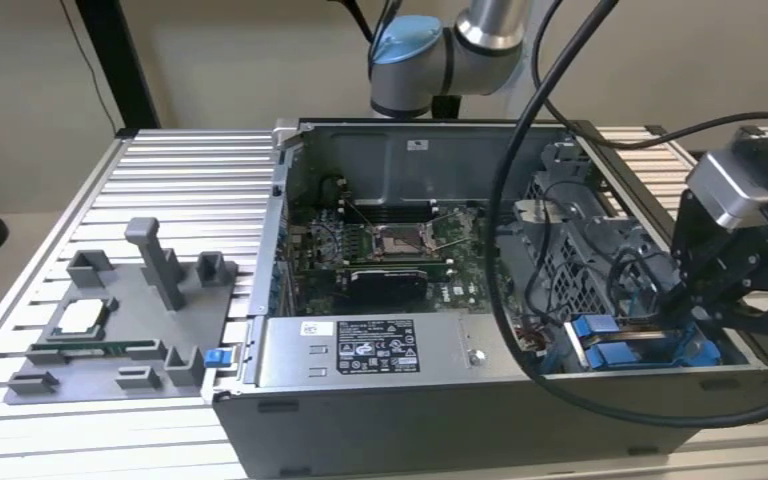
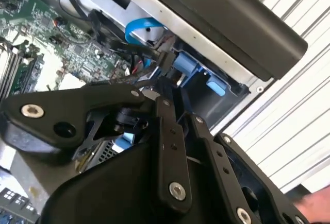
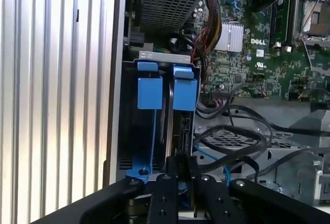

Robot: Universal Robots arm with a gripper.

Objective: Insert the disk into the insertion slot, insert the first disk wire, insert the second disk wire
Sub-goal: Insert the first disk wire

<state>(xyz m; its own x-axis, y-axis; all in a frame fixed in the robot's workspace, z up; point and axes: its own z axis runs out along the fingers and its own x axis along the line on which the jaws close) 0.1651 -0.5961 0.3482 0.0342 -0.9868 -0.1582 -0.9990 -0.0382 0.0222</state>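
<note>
The main risk is sitting at the plug. The black two-fingered gripper (image 3: pixel 180 171) is holding its fingers pressed nearly together on what looks like a small black wire plug (image 2: pixel 161 59). If that plug is meeting the drive's socket tilted or off-centre, it is likely to jam or bend pins rather than seat. The loose black cables (image 3: pixel 232 141) lying beside the bay are also threatening to snag the fingers or drag the plug sideways, and a hard push could be shifting the drive on its rails. The flat rectangular hard drive (image 3: pixel 180 126), framed by its bright blue plastic carrier, is sitting inside the narrow grey-walled drive bay (image 3: pixel 170 56), just past the end of the grey perforated power-supply box (image 3: pixel 165 0). It is standing on edge, showing its thin side in the first wrist view. Its long axis is running straight away from the power-supply box, with the blue pull tab pointing towards that box and the connector end pointing away from it, towards the gripper.
</note>
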